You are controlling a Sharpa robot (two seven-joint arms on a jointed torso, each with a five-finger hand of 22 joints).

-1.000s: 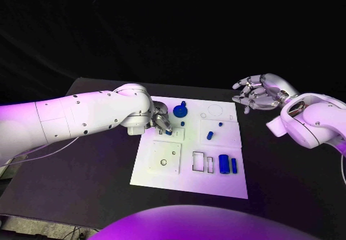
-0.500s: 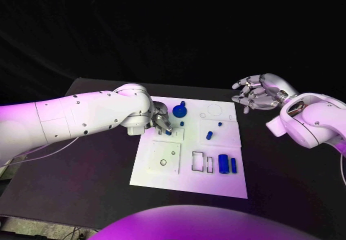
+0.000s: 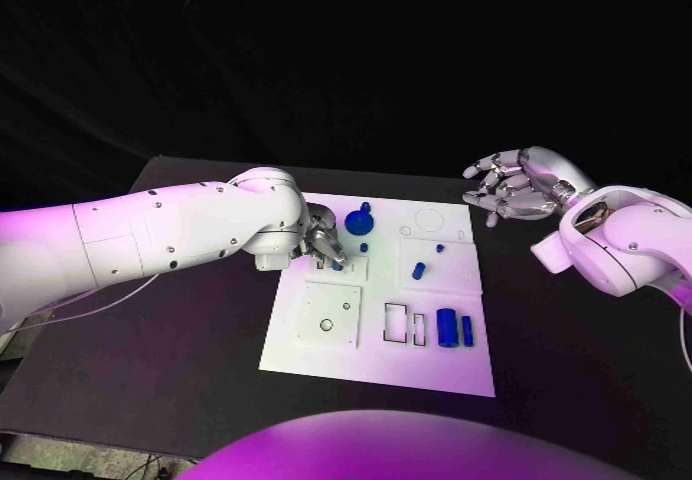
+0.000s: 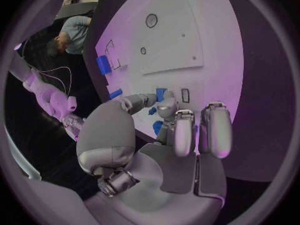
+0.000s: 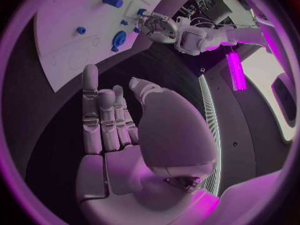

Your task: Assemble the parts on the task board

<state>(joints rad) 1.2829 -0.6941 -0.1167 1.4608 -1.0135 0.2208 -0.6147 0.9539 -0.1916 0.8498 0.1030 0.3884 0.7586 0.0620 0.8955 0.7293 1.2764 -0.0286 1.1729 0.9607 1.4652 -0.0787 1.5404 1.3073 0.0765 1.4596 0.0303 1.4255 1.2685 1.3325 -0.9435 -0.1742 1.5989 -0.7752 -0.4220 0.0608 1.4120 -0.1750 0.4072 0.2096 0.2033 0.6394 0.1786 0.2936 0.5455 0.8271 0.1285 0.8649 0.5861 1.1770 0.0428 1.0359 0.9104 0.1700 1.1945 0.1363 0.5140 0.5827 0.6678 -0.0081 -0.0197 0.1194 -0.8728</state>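
At the upper left part of the task board (image 3: 378, 380), we have our left hand (image 3: 320, 243) lowered with its fingertips on a small blue part (image 3: 338, 265), pinching it between thumb and finger just over a small square recess. In the left wrist view the fingers (image 4: 185, 130) curl down close together around that blue piece (image 4: 160, 94), with the white board right beneath them. Just beyond the hand stands a round blue part with a stem (image 3: 361, 219), and a tiny blue peg (image 3: 364, 246) sits beside it. Farther toward the middle lies a short blue cylinder (image 3: 418, 269), tilted, and near the board's right edge two longer blue bars (image 3: 449, 327) lie side by side. Beside them two narrow outlined slots (image 3: 404, 325) look unfilled, and the raised square plate (image 3: 330, 314) with its hole is bare.

We judge the task to be early: most parts seem loose, and several recesses still wait.

Our left arm reaches in low across the board's left edge, wrist bent down. Our right hand (image 3: 516, 187) hovers off the board's far right corner, above the table (image 3: 173, 340), fingers loosely curled and apart, holding nothing.
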